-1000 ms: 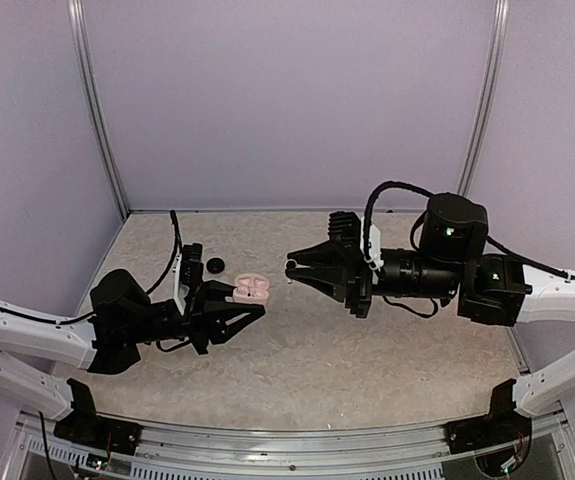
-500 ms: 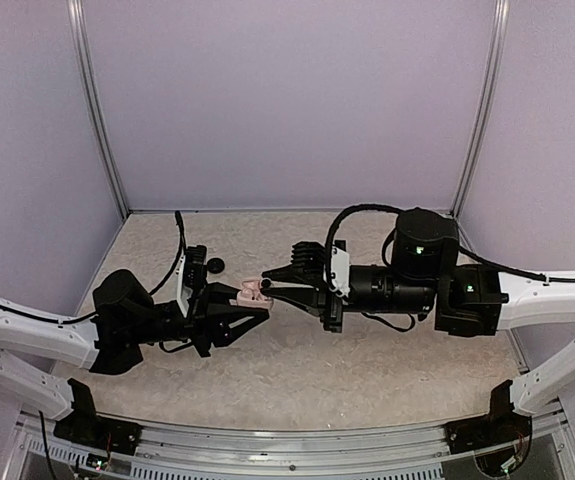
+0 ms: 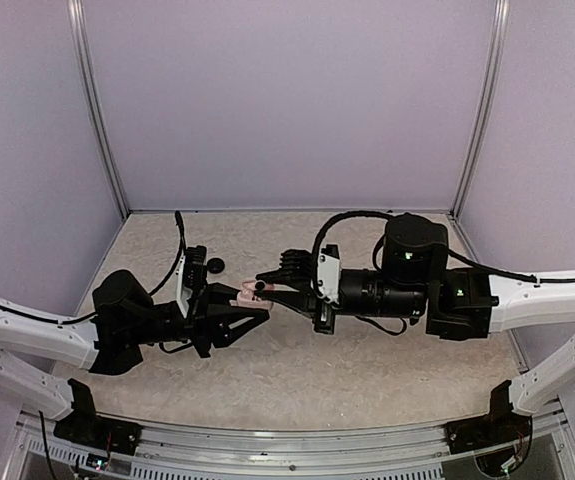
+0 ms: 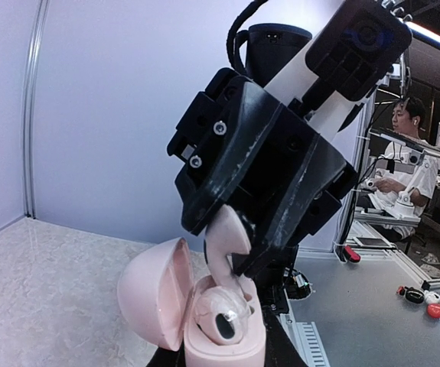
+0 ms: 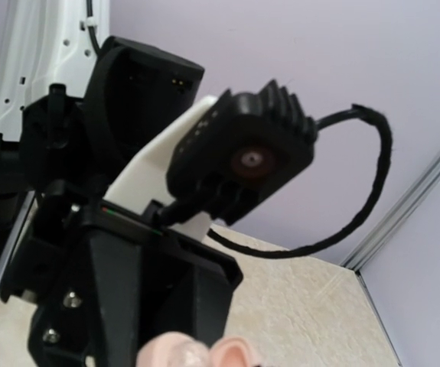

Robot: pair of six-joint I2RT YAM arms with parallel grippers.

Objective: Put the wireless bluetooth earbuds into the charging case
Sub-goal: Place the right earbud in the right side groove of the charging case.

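My left gripper is shut on the base of a pink charging case, held above the table with its lid swung open to the left. One pale pink earbud sits in a well of the charging case. My right gripper comes in from the right and is shut on a second pink earbud, whose lower end reaches down into the case beside the seated one. In the right wrist view only two pink rounded shapes show at the bottom edge, in front of the left gripper's black body.
A small black round puck lies on the speckled table behind the left gripper. Purple walls with metal corner posts close the table in at the back and sides.
The right arm has moved a little left and down, carrying its earbud from close by the case to its open well. The left gripper and case have barely moved.
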